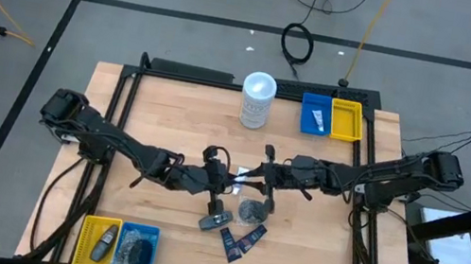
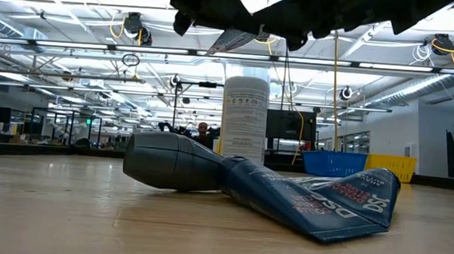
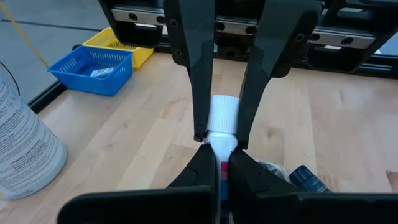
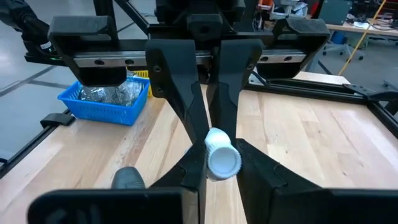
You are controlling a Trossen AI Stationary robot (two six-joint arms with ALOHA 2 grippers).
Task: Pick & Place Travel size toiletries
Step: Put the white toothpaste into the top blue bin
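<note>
A small white tube (image 1: 241, 182) hangs above the table's middle between my two grippers. My left gripper (image 3: 221, 163) comes from the left and is shut on its flat tail end. My right gripper (image 4: 222, 155) comes from the right and is shut on its white cap end. Below them on the table lie a dark grey mini bottle (image 1: 215, 217) on its side, also in the low view (image 2: 176, 162), a round dark wrapped bundle (image 1: 250, 211), and flat navy sachets (image 1: 241, 240), which lean on the bottle in the low view (image 2: 318, 199). My left gripper pinches the tube's flat tail (image 3: 221, 167) between its two fingers, coming level from the table's left, in line with the tube. The tube is lifted clear of the table. My right gripper pinches the tube's round white cap (image 4: 222, 160) between its two fingers, coming level from the table's right. In the left wrist view its fingertips (image 3: 200, 127) flank the cap's base. The tube points along the fingers, clear of the table.
A tall white canister (image 1: 257, 99) stands at the far middle. A blue bin (image 1: 316, 115) and a yellow bin (image 1: 346, 119) sit at the far right. A yellow bin (image 1: 99, 242) with a bottle and a blue bin (image 1: 136, 250) with bundles sit at the near left.
</note>
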